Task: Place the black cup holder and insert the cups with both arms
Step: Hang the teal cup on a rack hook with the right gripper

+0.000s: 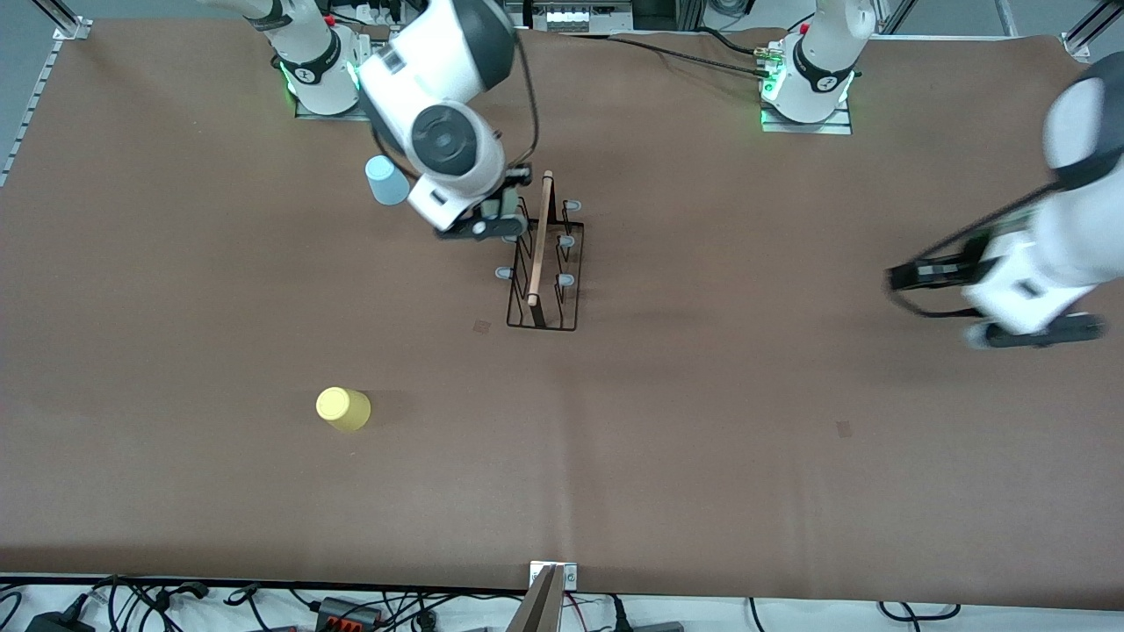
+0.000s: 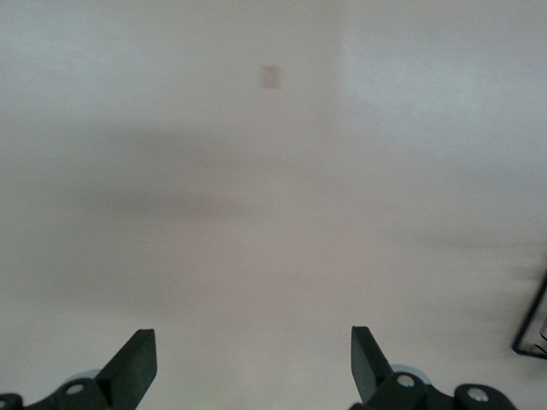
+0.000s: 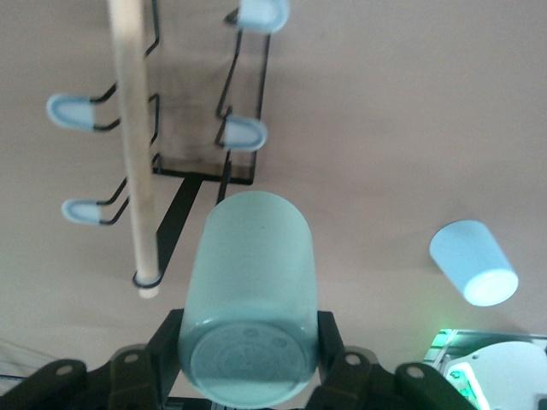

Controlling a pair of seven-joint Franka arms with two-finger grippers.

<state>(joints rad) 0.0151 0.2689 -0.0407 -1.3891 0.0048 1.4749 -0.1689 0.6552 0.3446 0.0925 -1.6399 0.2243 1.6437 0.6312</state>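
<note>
The black cup holder stands mid-table, its wooden rod handle on top and blue-tipped pegs to both sides. My right gripper hovers over the holder's end nearest the robots' bases. It is shut on the pale mint green cup, held base toward the wrist camera just short of the holder's pegs. The light blue cup stands on the table beside the right arm. The yellow cup stands nearer the front camera. My left gripper is open and empty above bare table at the left arm's end.
The brown table mat covers the whole table. Both arm bases stand along its edge farthest from the front camera. A corner of the holder shows in the left wrist view. Cables lie off the table's front edge.
</note>
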